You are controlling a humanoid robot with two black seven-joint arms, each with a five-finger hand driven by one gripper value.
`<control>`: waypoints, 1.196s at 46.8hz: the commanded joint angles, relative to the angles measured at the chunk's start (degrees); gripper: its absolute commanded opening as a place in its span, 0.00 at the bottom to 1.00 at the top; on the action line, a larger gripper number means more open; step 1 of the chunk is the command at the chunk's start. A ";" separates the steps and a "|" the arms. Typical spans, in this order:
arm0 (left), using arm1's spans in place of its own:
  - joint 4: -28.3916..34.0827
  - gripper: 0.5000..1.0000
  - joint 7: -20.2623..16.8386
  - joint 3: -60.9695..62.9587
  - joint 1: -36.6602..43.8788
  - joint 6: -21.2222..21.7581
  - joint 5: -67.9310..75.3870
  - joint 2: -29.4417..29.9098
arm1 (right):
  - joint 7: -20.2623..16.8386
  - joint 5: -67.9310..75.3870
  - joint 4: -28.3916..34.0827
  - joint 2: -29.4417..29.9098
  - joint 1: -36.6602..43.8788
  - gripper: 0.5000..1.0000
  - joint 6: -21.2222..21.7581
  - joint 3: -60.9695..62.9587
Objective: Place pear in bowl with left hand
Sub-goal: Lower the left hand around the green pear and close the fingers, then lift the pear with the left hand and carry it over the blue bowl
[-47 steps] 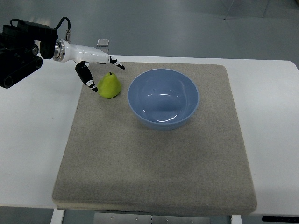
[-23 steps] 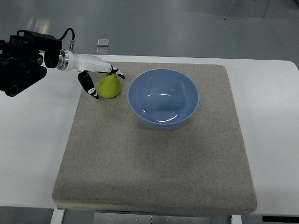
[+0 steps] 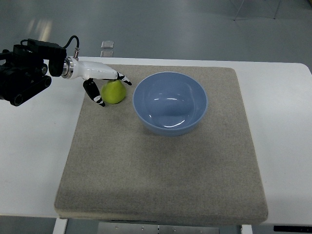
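- One camera only, the top view; no second view shared the scene.
- It looked steeply down from the robot's side, at moderate distance.
- Frame took in the whole mat [image 3: 161,161], the white table [image 3: 287,146], and floor beyond.

Black left arm [image 3: 24,68], looping cable, white hand, black-tipped fingers [image 3: 99,101].
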 commanded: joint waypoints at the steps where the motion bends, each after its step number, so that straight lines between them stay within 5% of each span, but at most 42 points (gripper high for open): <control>1: 1.92 0.89 0.19 0.11 0.83 0.96 0.05 -1.14 | 0.00 0.00 0.00 0.00 0.00 0.85 -0.08 0.00; 17: 3.33 0.63 0.27 0.03 1.27 1.49 -0.04 -1.93 | 0.00 0.00 0.00 0.00 0.00 0.85 -0.08 0.00; 25: 3.33 0.24 0.36 0.03 1.27 1.49 -0.04 -2.02 | 0.00 0.00 0.00 0.00 0.00 0.85 -0.08 0.00; 56: 2.71 0.12 0.36 -0.94 -1.72 1.40 -5.14 -1.14 | 0.00 0.00 0.00 0.00 0.00 0.85 -0.08 0.00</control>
